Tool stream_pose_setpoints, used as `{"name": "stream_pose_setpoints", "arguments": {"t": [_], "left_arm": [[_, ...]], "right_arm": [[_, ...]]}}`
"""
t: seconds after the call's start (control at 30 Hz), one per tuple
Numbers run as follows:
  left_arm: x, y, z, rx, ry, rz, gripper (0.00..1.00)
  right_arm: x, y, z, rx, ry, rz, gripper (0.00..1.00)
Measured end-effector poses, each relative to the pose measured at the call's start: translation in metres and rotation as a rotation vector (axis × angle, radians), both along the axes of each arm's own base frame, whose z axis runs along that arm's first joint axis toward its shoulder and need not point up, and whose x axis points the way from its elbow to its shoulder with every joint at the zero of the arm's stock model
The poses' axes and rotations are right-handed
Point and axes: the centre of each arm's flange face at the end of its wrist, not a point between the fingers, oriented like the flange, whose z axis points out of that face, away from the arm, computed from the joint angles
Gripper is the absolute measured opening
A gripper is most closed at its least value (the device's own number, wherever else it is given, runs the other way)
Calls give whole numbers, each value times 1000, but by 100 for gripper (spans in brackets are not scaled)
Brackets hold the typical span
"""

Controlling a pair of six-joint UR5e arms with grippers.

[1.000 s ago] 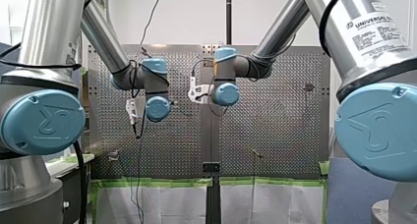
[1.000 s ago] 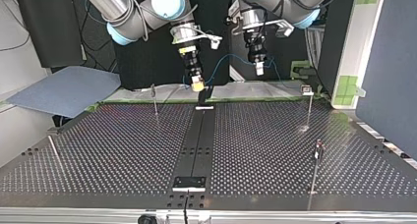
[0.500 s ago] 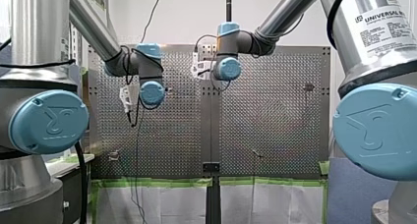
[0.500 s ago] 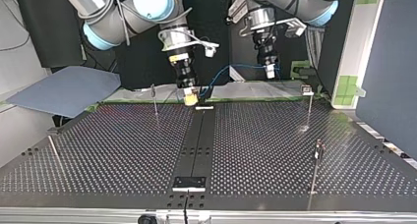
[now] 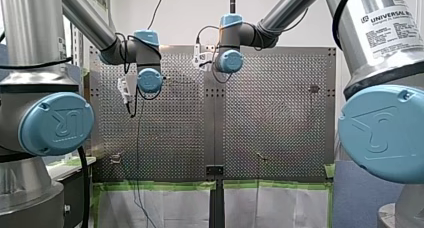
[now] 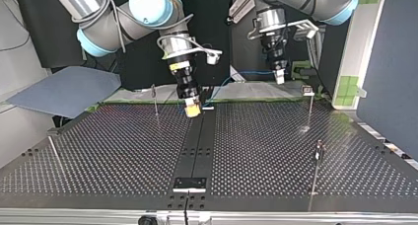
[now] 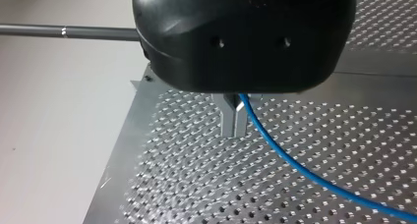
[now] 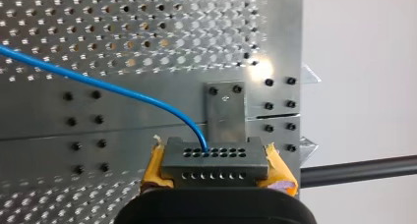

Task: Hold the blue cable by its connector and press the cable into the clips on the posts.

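Observation:
The blue cable [image 8: 123,89] ends in a dark grey connector [image 8: 215,153] with rows of holes. My right gripper [image 8: 216,164] is shut on that connector between its yellow pads [image 8: 155,160]. In the top view this gripper [image 6: 192,108] hangs just above the table's far edge, near the centre strip. My left gripper [image 7: 235,122] has its metal fingers shut on the blue cable [image 7: 290,160], which trails away over the perforated plate. In the top view it [image 6: 280,77] is higher and further right. Thin posts [image 6: 155,99] [image 6: 309,106] [image 6: 318,161] stand on the table.
Another post [image 6: 54,153] stands at the top view's left. A black strip [image 6: 197,146] runs down the table's middle with a small bracket [image 6: 189,184] at its near end. A grey mat [image 6: 64,89] lies beyond the far left corner.
In the top view my right gripper has come down and leftward with the connector to the table's far edge. My left gripper has moved to that view's right, and the cable has stretched between them.

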Motion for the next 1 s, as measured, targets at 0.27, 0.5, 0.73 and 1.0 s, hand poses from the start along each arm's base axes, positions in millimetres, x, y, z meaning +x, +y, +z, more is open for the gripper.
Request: {"name": "stream_pose_setpoints", "arguments": {"t": [0.27,0.5,0.73,1.0], "left_arm": [[26,8,30,-36,-19,18,0],[49,22,63,-75,-68,22,0],[59,43,90,-94,-126,19,0],[72,67,94,-93,-134,16,0]], "right_arm": [[10,-2,27,-23,-26,6,0],[14,-3,37,-33,-45,7,0],[20,-7,38,-33,-55,8,0],[32,-7,49,-42,-87,22,0]]}}
